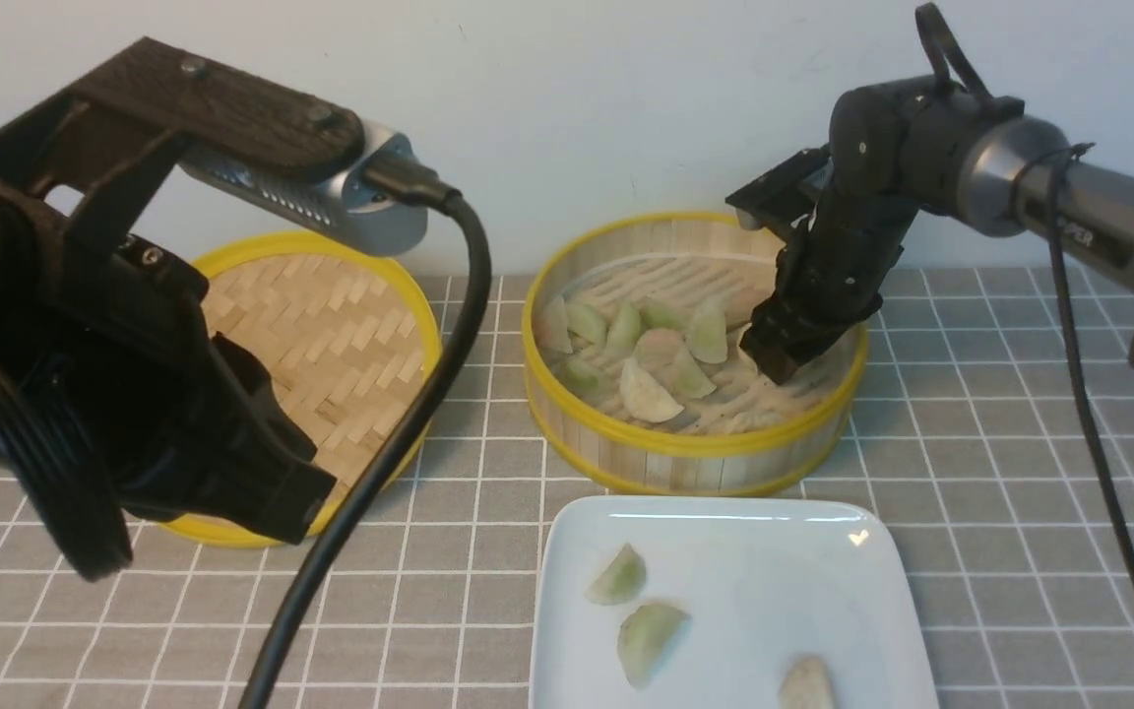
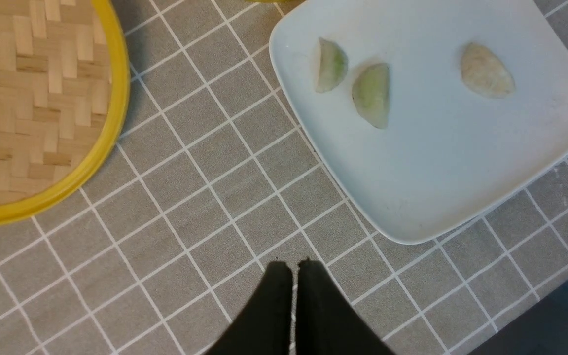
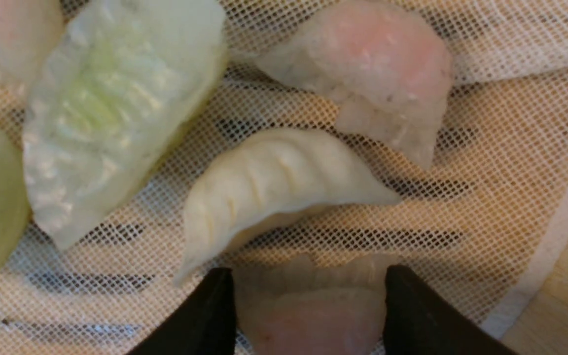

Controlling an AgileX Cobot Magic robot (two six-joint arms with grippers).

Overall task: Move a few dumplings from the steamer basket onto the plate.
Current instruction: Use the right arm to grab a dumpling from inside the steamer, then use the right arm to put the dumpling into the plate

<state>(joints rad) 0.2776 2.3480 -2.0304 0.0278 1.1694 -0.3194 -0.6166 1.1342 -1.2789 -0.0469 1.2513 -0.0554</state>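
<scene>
In the front view, the round bamboo steamer basket with yellow rims (image 1: 695,443) stood at the back of the grey checked tablecloth (image 1: 971,443). It held a cluster of pale green and cream half-moon dumplings (image 1: 651,389). The black right gripper (image 1: 774,364) reached down inside the basket on its right side, its tips low among them. In front of the basket lay the glossy white square plate (image 1: 774,591), carrying two green dumplings (image 1: 618,576) and a cream dumpling (image 1: 807,684) near its front edge. The black left gripper (image 1: 306,510) hung over bare tablecloth in front of the shallow woven yellow-rimmed lid (image 1: 331,305), well to the left of the basket.

In the left wrist view, the left gripper (image 2: 295,268) had its fingers pressed together with nothing between them, above bare tablecloth (image 2: 190,197). The plate (image 2: 437,162) with its three dumplings (image 2: 372,93) and the lid (image 2: 32,98) lay to either side.

In the right wrist view, the right gripper (image 3: 309,270) stood partly apart, one finger on each side of a pinkish dumpling (image 3: 313,315) lying on the white mesh cloth (image 3: 486,172). The fingers (image 3: 205,315) sat against its sides, but whether they were pinching it could not be told. A pleated cream dumpling (image 3: 274,182), a large green dumpling (image 3: 111,108) and a second pink dumpling (image 3: 363,74) lay just beyond.
</scene>
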